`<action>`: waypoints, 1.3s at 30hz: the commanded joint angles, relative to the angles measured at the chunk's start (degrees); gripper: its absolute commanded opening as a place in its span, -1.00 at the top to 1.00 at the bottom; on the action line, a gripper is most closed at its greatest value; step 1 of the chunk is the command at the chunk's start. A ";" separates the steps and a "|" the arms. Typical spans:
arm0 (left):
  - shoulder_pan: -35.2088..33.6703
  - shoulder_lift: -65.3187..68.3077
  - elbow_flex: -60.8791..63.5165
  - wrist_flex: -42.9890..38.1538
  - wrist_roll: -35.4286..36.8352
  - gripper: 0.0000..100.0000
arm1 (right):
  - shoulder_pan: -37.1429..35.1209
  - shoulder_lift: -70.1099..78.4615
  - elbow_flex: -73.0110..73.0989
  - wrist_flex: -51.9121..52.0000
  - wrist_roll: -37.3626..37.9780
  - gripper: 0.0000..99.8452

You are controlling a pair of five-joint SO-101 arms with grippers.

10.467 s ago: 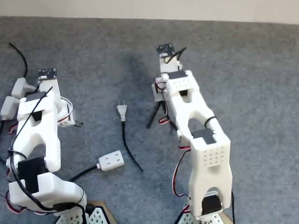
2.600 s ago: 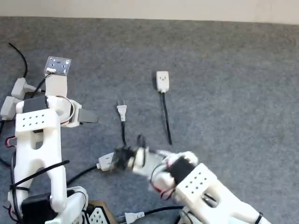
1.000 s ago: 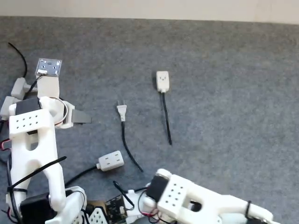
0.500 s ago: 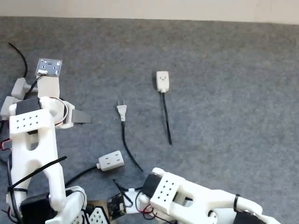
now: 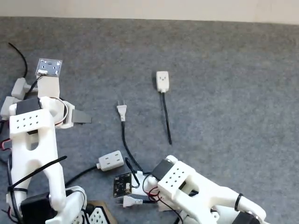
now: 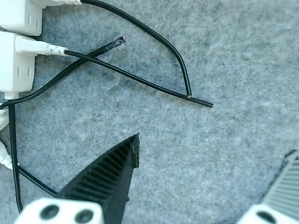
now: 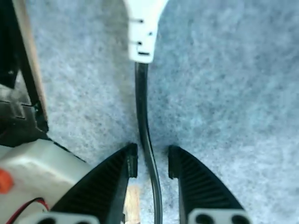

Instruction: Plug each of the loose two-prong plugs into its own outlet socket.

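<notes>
Your right gripper stands narrowly open astride the cord, gripping nothing, just behind the white plug at the near edge, so ease forward onto the plug's body before closing, then line its prongs up with the socket nearby.

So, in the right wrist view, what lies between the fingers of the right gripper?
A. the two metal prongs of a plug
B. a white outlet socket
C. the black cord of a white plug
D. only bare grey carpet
C: the black cord runs between the two fingers of the right gripper, and the white plug lies just beyond their tips.
</notes>
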 commanded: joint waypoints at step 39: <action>2.42 -0.13 0.84 0.09 0.00 0.13 | 50.24 0.40 -30.20 6.11 23.82 0.99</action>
